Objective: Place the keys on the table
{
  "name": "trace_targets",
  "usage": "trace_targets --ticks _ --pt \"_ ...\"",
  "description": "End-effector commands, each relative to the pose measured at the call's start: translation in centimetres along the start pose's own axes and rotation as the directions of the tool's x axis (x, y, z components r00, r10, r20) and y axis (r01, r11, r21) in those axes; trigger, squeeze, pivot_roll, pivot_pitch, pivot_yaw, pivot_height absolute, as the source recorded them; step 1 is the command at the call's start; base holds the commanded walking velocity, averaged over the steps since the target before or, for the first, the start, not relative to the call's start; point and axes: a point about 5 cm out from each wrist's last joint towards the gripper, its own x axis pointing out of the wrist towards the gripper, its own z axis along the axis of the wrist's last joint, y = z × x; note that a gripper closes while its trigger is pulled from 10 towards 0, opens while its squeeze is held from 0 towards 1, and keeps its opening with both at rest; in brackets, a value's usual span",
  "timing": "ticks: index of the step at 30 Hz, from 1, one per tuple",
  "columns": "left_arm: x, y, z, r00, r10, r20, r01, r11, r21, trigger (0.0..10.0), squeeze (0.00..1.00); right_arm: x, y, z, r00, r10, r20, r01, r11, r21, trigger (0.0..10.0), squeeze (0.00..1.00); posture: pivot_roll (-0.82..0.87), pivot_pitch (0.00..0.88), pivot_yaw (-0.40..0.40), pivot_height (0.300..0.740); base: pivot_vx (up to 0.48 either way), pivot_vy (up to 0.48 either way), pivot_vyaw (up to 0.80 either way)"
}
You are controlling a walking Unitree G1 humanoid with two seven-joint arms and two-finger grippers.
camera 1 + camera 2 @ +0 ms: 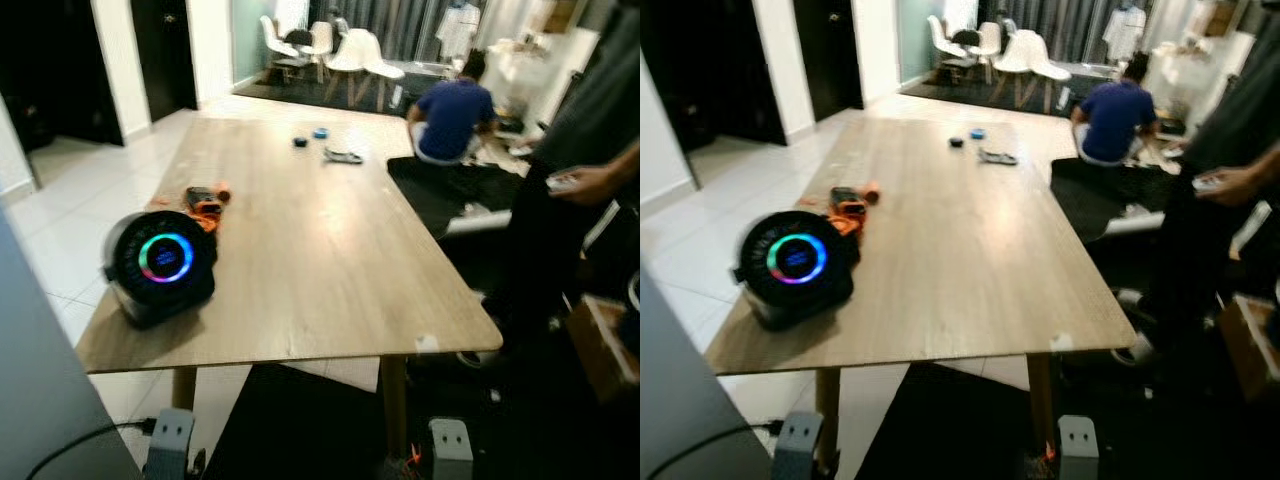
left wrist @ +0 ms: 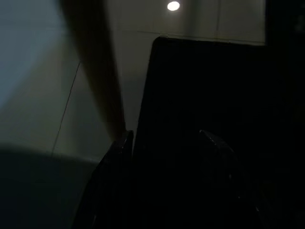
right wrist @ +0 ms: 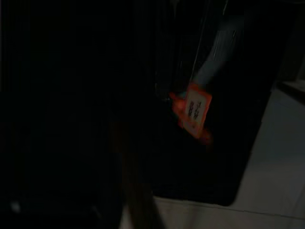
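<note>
- Left eye view: long wooden worktop [image 1: 320, 240] running from lower centre toward upper centre of the frame. Round black speaker [image 1: 160, 265] with a glowing coloured ring at lower left, near the worktop's front edge. Just beyond it, an orange and black tool [image 1: 205, 205]. Far up the worktop, near upper centre, a small flat bunch that may be the keys [image 1: 343, 156], too blurred to be sure, with two small items, one dark and one blue, beside it.
- Same view: person in a blue shirt [image 1: 452, 120] crouched at upper right beyond the worktop; another person in dark clothes [image 1: 560, 230] standing at the right edge.
- Right eye view: same scene; white chairs [image 1: 1015, 55] at top centre.
- Left wrist view: very dark; left hand [image 2: 167, 157] showing as two black fingers apart, nothing visible between them, mostly over a black mat, pale floor tiles [image 2: 47, 95] to the left.
- Right wrist view: nearly black; orange tag [image 3: 194, 112] with print right of centre, hanging. Right hand lost in the dark, so cannot tell how far open or whether holding the tag.
</note>
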Motion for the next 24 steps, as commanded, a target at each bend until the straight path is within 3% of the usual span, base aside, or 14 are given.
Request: trace_targets --ticks 1,3,20,24 --pt "0.1 0.1 0.3 1.0 -0.02 -0.003 0.02 0.999 0.031 10.0 0.0 -0.1 -0.3 -0.1 1.0 -0.02 0.008 0.02 1.0 0.015 10.0 0.0 0.12 0.046 0.04 0.74 0.0 0.0 -0.8" --pt "0.2 0.1 0.5 1.0 -0.022 0.002 0.022 0.999 0.034 10.0 0.0 -0.2 -0.3 -0.2 1.0 -0.018 0.009 0.018 1.0 0.017 10.0 0.0 0.12 0.048 0.04 0.74 0.0 0.0 -0.8" --pt "-0.3 0.4 -0.3 1.0 0.029 -0.009 -0.029 0.999 -0.013 10.0 0.0 -0.2 0.5 -0.6 0.999 0.038 -0.02 -0.039 0.999 -0.008 10.0 0.0 0.12 0.056 -0.011 0.74 0.0 0.0 0.0" --pt "-0.5 0.4 -0.7 0.999 0.05 -0.015 -0.05 0.998 -0.032 10.0 0.0 -0.1 0.9 -0.5 0.996 0.089 -0.026 -0.091 0.992 -0.092 10.0 0.0 0.12 0.053 -0.034 0.74 0.0 0.0 0.17"
